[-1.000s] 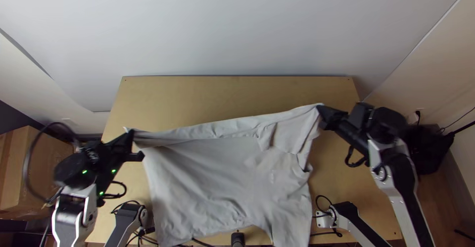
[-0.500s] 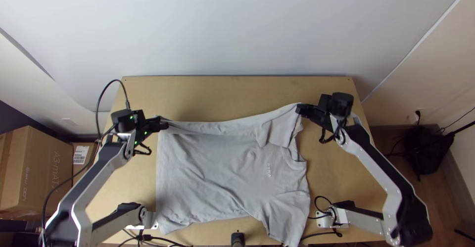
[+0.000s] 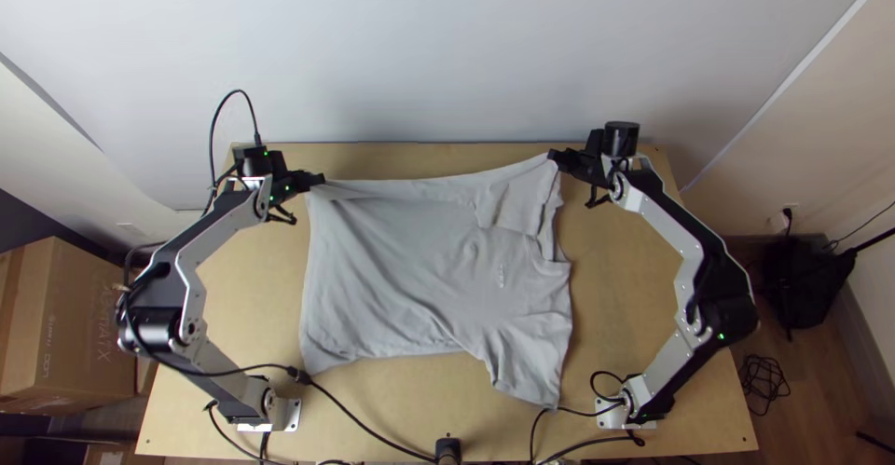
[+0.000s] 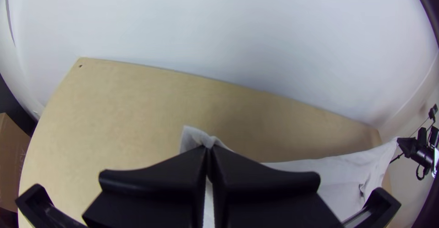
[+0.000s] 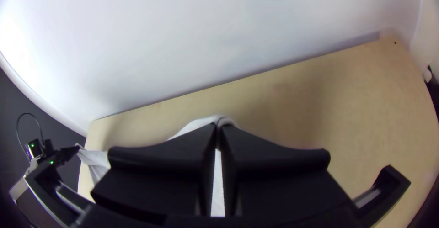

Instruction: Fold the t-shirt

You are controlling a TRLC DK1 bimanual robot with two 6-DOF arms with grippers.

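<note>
- T-shirt lies across the table, long axis left-right: hem at the left end, collar at the right.
- Left gripper is narrow, pinching the hem end of the far long edge; right gripper is narrow too, on the far corner past the collar. 2 grips, 1 edge.
- Body lies on the bases' side of both grippers, so a fold of that edge likely goes back toward the bases. Right grip sits a bit nearer the wall; I'd level the 2 first.
- Strip of wood between held edge and wall: some room there.
- Near sleeve sticks out toward the bases, black cable just beside it. Snag risk.
- Early stage, I'd say.
</note>
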